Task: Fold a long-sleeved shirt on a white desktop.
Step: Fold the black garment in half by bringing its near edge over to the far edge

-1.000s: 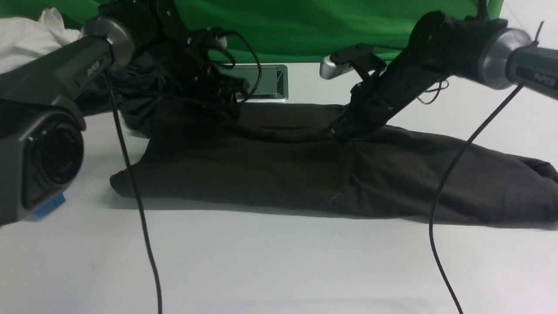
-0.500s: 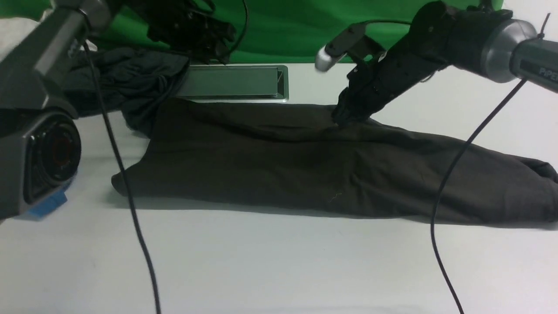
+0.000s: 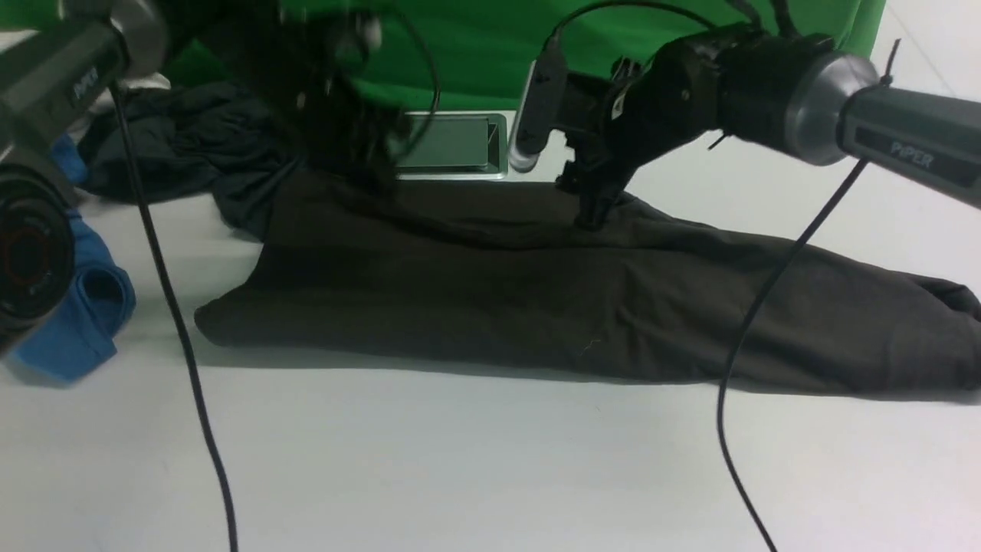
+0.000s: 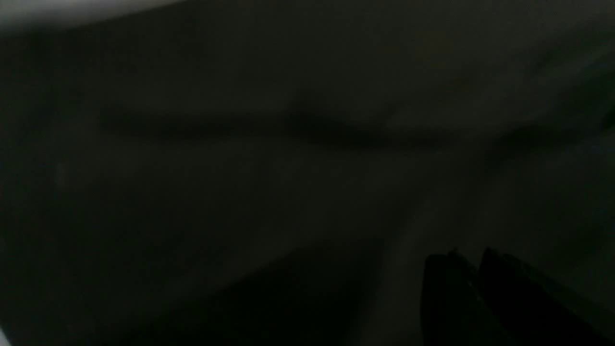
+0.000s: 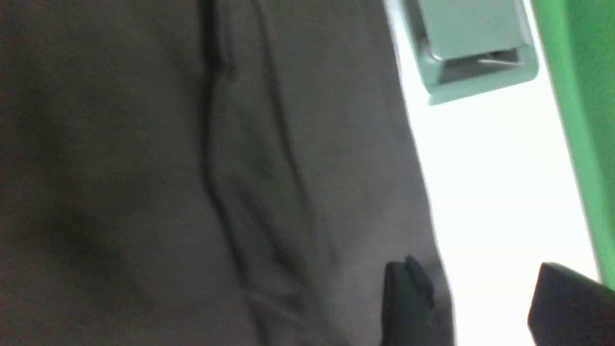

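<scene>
The long-sleeved shirt [image 3: 536,299] lies as a long dark olive band across the white desktop [image 3: 460,460]. No logo or label shows. My right gripper [image 3: 590,215] points down at the shirt's far edge, right of the silver hatch [image 3: 452,146]. In the right wrist view this gripper [image 5: 480,276] is open, one finger [image 5: 408,298] over the shirt's [image 5: 144,168] edge and the other over bare desktop [image 5: 495,192]. My left gripper [image 3: 375,165] is blurred above the shirt's far left part. The left wrist view is nearly black; there the gripper [image 4: 468,257] has its fingers together over dark cloth [image 4: 240,168].
A charcoal garment [image 3: 191,146] is heaped at the back left, touching the shirt's left end. A blue garment [image 3: 77,307] lies at the left edge. The green backdrop [image 3: 475,46] closes the far side. Black cables [image 3: 176,330] hang from both arms.
The left arm rose off the shirt, then came back down over its far left part. The right gripper rose a little at the shirt's far edge, opened and turned.
</scene>
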Action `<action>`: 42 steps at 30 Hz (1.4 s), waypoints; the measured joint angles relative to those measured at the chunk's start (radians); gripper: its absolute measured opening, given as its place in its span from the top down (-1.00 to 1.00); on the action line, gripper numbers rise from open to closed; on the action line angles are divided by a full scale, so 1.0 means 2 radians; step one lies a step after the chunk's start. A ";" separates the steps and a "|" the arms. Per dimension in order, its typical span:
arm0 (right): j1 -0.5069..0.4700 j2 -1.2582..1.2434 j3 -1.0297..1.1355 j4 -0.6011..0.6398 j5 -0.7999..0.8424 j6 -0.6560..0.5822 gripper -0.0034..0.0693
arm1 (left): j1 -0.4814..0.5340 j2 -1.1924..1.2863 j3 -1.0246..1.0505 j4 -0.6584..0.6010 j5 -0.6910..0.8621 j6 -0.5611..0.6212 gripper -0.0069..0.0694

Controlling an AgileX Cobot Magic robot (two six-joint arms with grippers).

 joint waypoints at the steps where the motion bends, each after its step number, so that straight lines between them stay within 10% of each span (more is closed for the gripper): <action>1: 0.000 0.000 0.000 0.000 0.004 0.000 -0.10 | 0.000 0.000 0.000 0.000 0.000 0.000 0.55; 16: 0.015 0.042 0.001 0.006 0.006 -0.006 -0.20 | 0.000 -0.003 0.103 -0.012 -0.066 0.011 0.56; 25: 0.006 0.053 0.001 0.006 -0.023 -0.009 0.76 | 0.000 -0.003 0.104 -0.012 -0.067 0.011 0.55; 42: -0.016 0.075 -0.016 0.013 -0.134 0.094 0.64 | 0.000 -0.003 0.104 -0.014 -0.071 0.015 0.54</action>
